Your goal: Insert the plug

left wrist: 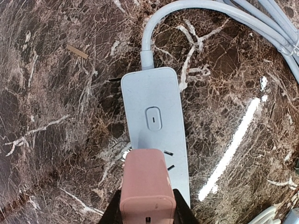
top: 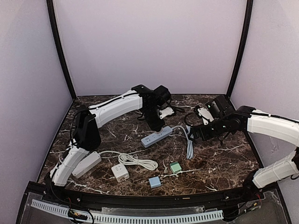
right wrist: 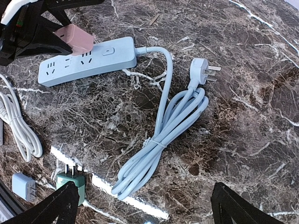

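Pink plug (left wrist: 147,184): your left gripper (left wrist: 147,212) clenched it above the blue power strip (left wrist: 154,86), just beside its switch (left wrist: 153,118).
Right gripper (right wrist: 145,205): you held it spread open above the coiled cable (right wrist: 159,135).

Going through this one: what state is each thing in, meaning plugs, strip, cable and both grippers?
pink plug: clamped in the left gripper, over the power strip, not visibly seated.
power strip: lying flat, visible sockets empty.
strip's own plug: unplugged, lying loose.
strip's cable: bundled and tied.
right gripper: open, empty.
green adapter: loose, unplugged.
blue adapter: loose, unplugged.
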